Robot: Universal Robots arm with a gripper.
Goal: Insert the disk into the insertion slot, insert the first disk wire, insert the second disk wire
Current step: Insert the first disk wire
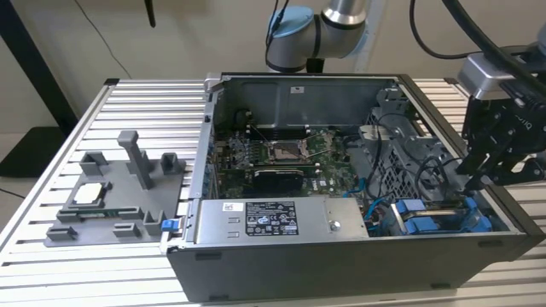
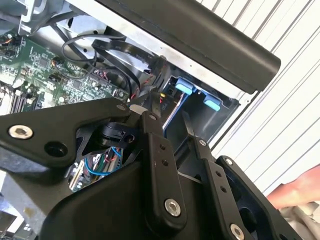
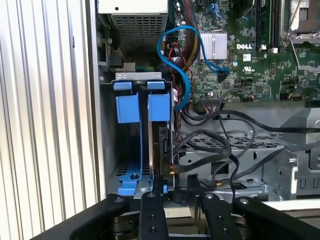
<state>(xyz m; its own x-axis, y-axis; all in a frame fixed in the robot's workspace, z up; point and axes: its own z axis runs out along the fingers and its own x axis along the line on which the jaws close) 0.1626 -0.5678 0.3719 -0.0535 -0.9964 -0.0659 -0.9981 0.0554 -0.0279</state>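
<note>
The disk [image 3: 163, 145] stands on edge in the insertion slot [image 3: 135, 77], a grey metal bay at the case's corner, with blue carrier tabs [image 3: 159, 106] at its end. A black wire [image 3: 220, 145] runs to a connector [image 3: 172, 171] sitting against the disk's near end; whether it is fully seated I cannot tell. My gripper [image 3: 176, 196] hovers just over that end of the disk with its fingers [image 2: 150, 120] apart and nothing clamped between them. In the exterior view my gripper [image 1: 471, 184] reaches down into the case's right corner above the blue carriers [image 1: 422, 220].
The motherboard [image 1: 282, 153] fills the case's middle, and a grey power supply [image 1: 282, 220] lies along its front. Blue and black cables [image 3: 172, 55] loop beside the bay. A grey parts fixture [image 1: 119, 192] sits on the slatted table on the exterior view's left. A person's hand [image 2: 300, 192] is close by.
</note>
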